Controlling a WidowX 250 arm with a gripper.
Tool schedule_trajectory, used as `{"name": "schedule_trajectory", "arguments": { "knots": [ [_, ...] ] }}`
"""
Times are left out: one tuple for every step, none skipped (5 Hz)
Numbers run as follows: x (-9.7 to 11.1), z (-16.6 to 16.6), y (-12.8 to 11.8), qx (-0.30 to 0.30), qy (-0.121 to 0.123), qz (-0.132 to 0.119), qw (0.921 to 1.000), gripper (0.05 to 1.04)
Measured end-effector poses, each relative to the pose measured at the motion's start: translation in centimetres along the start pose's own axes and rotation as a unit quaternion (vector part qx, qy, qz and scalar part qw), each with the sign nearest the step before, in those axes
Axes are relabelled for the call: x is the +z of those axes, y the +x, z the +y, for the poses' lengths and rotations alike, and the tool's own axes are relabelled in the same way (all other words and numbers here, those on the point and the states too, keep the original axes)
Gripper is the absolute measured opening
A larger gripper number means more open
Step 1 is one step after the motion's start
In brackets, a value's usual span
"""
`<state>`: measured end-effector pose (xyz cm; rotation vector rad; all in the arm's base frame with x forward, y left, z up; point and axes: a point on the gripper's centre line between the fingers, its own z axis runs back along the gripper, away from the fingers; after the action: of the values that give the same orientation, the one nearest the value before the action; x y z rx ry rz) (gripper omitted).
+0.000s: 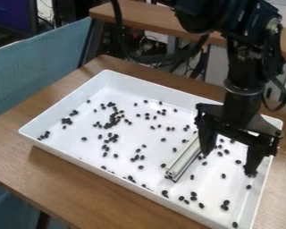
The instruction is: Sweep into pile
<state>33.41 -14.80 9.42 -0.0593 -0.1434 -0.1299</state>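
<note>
A white tray [56, 142] is strewn with black pellets [114, 120]; beside a metal bar [184, 157], the gripper [229, 163] is pointed down, fingers parted.

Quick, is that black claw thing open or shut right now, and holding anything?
Gripper: open, holding nothing; the bar lies beside it.

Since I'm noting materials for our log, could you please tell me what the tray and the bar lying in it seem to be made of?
Tray: probably glossy white plastic, or enamel, given its smooth sheen.
Bar: likely aluminium, judging by its silvery, grooved length.
</note>
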Motion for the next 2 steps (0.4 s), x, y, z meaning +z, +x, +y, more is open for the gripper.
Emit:
{"name": "schedule_trajectory", "arguments": {
  "knots": [
    [-1.1,0.1,-0.4,0.0,0.006,0.018,0.9998,1.0],
    [-1.4,2.2,-0.9,0.008,0.031,0.037,0.9988,1.0]
  ]
}}
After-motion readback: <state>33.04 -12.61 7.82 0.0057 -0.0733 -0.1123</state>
